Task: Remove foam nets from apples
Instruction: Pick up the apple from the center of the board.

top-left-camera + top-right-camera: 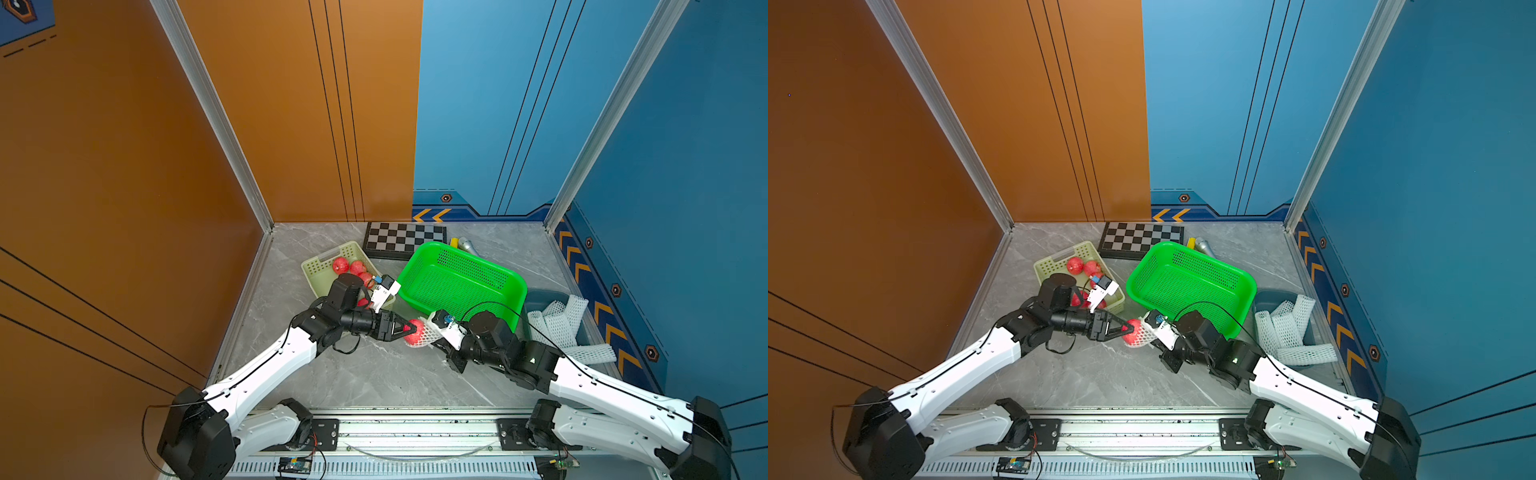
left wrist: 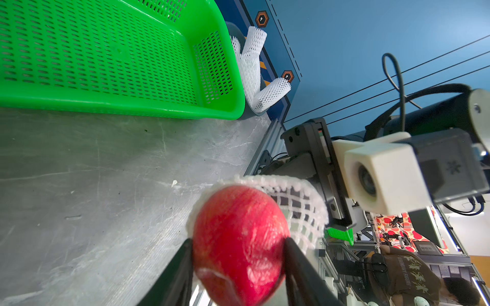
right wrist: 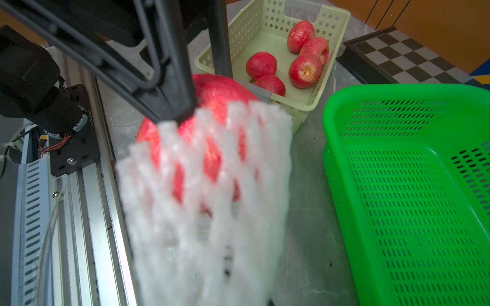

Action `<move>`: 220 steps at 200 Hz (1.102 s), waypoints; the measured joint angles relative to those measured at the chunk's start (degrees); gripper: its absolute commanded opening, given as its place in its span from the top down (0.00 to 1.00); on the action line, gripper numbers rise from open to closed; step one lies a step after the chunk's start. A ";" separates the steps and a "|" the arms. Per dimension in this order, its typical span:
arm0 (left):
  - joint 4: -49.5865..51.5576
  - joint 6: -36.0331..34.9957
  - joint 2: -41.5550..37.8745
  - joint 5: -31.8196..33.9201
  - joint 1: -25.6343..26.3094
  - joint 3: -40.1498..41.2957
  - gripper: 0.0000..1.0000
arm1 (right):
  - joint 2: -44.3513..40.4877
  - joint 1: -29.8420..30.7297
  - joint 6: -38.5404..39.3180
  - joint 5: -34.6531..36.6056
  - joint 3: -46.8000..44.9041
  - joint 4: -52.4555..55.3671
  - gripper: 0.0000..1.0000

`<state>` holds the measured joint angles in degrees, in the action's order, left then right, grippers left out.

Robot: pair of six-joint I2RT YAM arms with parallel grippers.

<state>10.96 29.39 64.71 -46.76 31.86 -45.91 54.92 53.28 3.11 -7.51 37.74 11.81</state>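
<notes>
A red apple [image 1: 412, 333] hangs low over the table's middle, half out of a white foam net [image 1: 430, 336]. My left gripper [image 1: 412, 329] is shut on the apple's bare end, its black fingers [image 2: 291, 254] pressed to both sides of the apple [image 2: 238, 238]. My right gripper [image 1: 437, 332] is shut on the net's other end [image 2: 305, 206]. In the right wrist view the net [image 3: 206, 212] hides its own jaws and still wraps the near half of the apple [image 3: 212, 90]. Several bare apples [image 1: 340, 264] lie in a pale basket [image 1: 320, 266].
A green perforated basket [image 1: 511, 278] stands tilted behind the right arm. At the right, several loose foam nets [image 1: 557, 322] fill a grey-blue bin [image 1: 540, 297]. A chessboard [image 1: 405, 239] and a yellow and silver object [image 1: 463, 244] lie at the back wall.
</notes>
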 measured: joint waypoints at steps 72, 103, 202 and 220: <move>-6.05 5.77 -1.09 -1.55 -4.09 4.17 0.49 | 5.20 -0.42 -0.55 -1.90 0.00 -3.52 1.00; -10.32 9.14 -1.40 -2.23 -5.01 5.40 0.48 | 7.26 -0.42 -1.07 -2.95 0.00 -5.51 1.00; -18.23 13.88 -1.55 -2.40 -7.80 6.56 0.48 | 14.43 -0.07 -7.85 -4.92 -5.25 -20.96 0.00; -18.58 14.01 -1.55 -2.43 -7.80 6.56 0.48 | 12.35 0.24 -7.78 -4.24 -5.25 -20.39 0.00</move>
<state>-7.62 43.40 63.16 -49.19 24.05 -39.35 67.26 53.52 -4.67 -11.75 32.49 -8.58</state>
